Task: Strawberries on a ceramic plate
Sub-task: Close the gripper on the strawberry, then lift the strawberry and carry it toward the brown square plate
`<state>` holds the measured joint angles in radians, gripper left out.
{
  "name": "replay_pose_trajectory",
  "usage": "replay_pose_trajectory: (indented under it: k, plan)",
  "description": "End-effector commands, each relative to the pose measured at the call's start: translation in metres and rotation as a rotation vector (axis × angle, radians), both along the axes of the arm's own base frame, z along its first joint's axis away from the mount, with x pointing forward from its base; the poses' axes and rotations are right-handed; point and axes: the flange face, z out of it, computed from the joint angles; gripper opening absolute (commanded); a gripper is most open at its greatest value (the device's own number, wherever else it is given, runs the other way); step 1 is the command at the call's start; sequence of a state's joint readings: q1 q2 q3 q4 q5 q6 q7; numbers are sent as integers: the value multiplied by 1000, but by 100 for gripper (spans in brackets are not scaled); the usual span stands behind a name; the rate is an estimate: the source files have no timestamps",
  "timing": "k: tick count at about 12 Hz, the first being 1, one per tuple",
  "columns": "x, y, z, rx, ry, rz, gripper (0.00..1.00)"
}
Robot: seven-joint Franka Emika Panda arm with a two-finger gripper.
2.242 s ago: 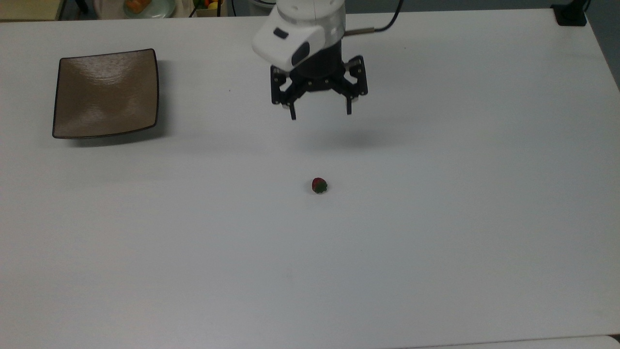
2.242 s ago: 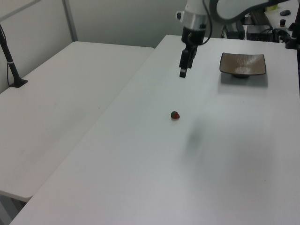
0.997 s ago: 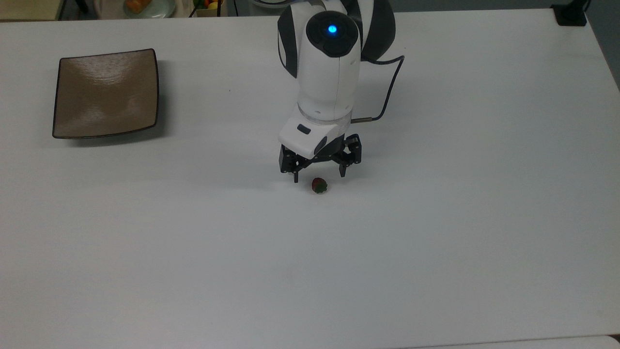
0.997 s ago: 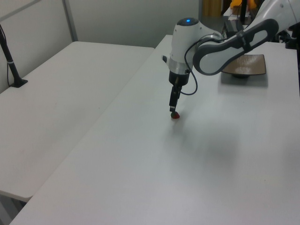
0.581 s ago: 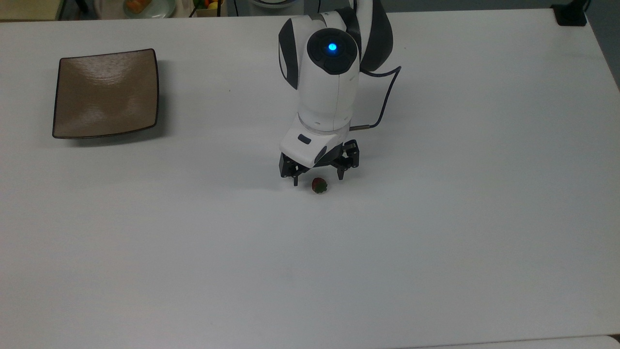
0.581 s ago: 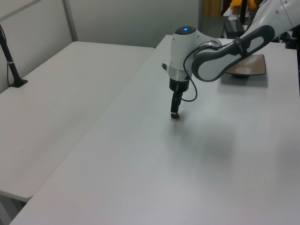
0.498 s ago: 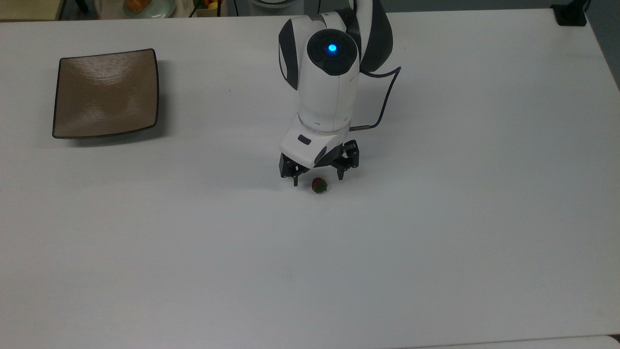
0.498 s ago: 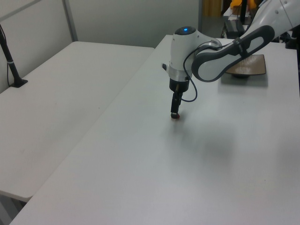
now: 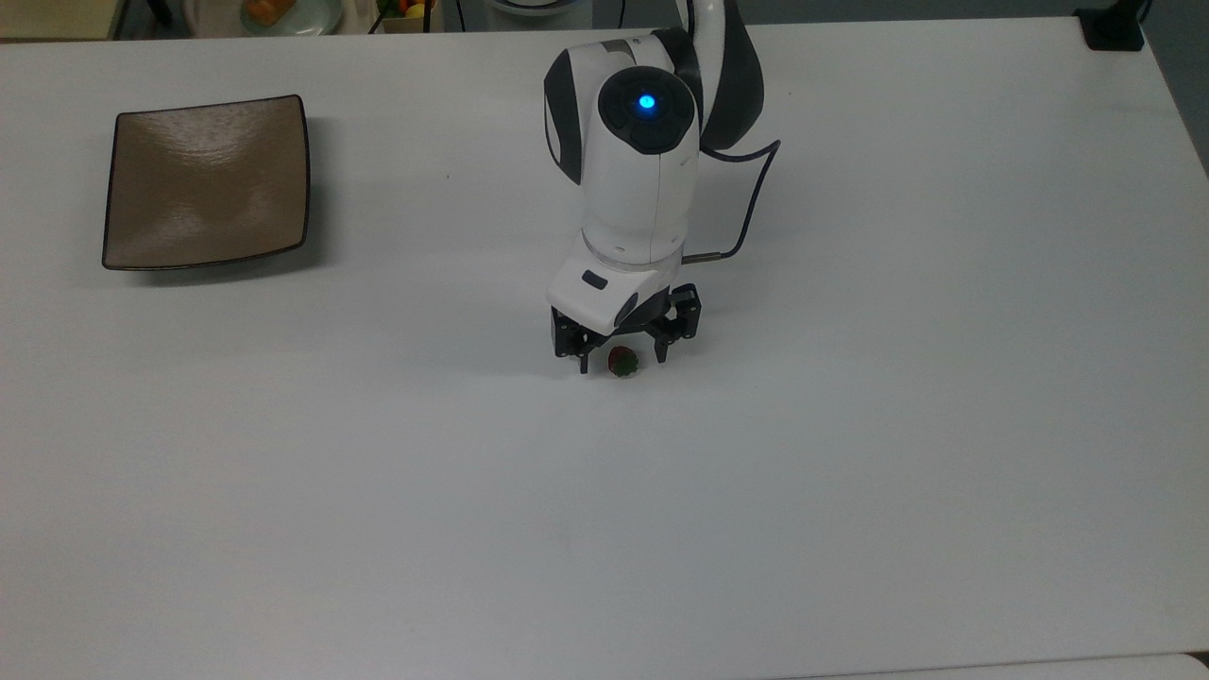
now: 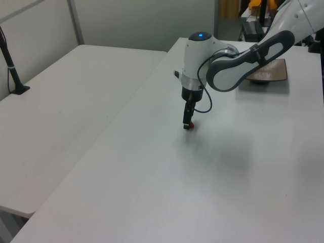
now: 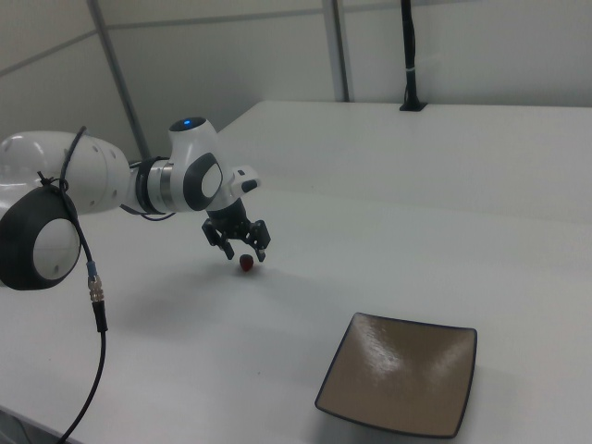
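My strawberry (image 9: 621, 361) is a tiny rounded red berry with a dark green cap, lying on the white table near its middle in the top view. The ceramic plate (image 9: 206, 181) (square, glossy tan-brown, thin dark rim, upturned corners) sits flat and bare, well apart toward the top view's upper left.

The strawberry (image 9: 621, 361) lies on the tabletop (image 9: 850, 472), near the middle in the top view. The end effector (image 9: 621, 363) stands directly over it, with one finger on each side of the fruit and a gap between them. The ceramic plate (image 9: 206, 180) sits well apart, toward the top view's upper left. In the right view the ceramic plate (image 11: 400, 372) is in front, at the right view's lower right.
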<state>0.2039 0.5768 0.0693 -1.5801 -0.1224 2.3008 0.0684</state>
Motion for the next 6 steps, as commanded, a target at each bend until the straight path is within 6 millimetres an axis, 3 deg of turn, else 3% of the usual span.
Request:
replay_pose_trajectory:
  k: [1,4,6]
  plan:
    - [3,2,1,3,-18,12,27]
    - [2,3,0,-3,-16,19,2]
    - [2,3,12,9,-23,5,2]
